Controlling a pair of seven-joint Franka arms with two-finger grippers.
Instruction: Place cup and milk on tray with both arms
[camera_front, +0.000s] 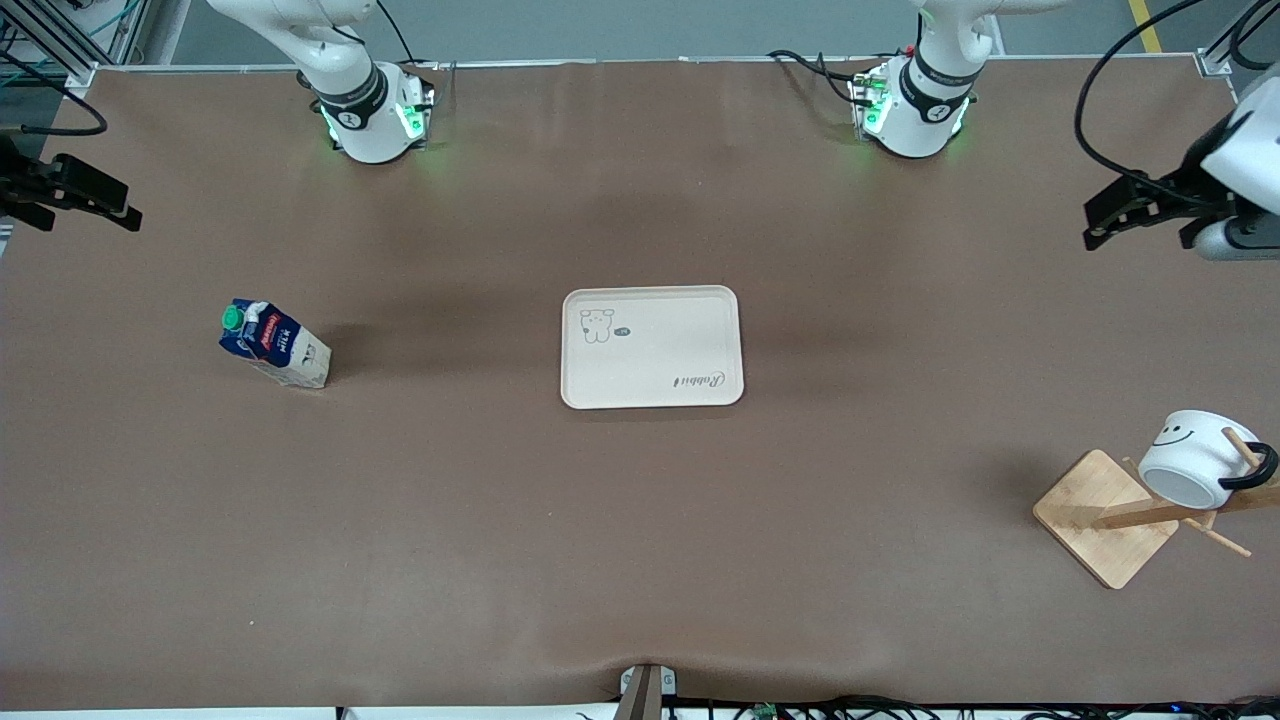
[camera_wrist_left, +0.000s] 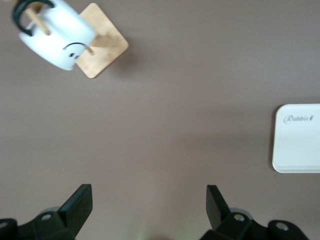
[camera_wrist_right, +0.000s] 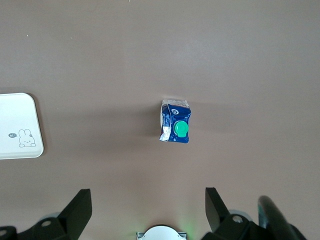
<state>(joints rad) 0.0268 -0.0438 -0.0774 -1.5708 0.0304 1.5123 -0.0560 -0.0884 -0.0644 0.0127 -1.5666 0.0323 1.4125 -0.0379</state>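
The cream tray (camera_front: 652, 346) lies at the table's middle. The milk (camera_front: 272, 343) stands upright on the table toward the right arm's end. The white cup (camera_front: 1195, 458) with a smiley face hangs on a peg of a wooden rack toward the left arm's end. My right gripper (camera_front: 85, 205) is open and empty, high over the table's right-arm end. Its wrist view shows its fingers apart (camera_wrist_right: 148, 205), the milk (camera_wrist_right: 175, 128) and a tray corner (camera_wrist_right: 19, 132). My left gripper (camera_front: 1140, 225) is open and empty, high over the left-arm end. Its wrist view shows its fingers apart (camera_wrist_left: 149, 205), the cup (camera_wrist_left: 57, 37) and the tray (camera_wrist_left: 298, 138).
The rack's square wooden base (camera_front: 1105, 517) sits near the table's left-arm end, nearer to the front camera than the tray; it also shows in the left wrist view (camera_wrist_left: 102, 47). Brown table surface surrounds the tray. Cables lie along the table's edges.
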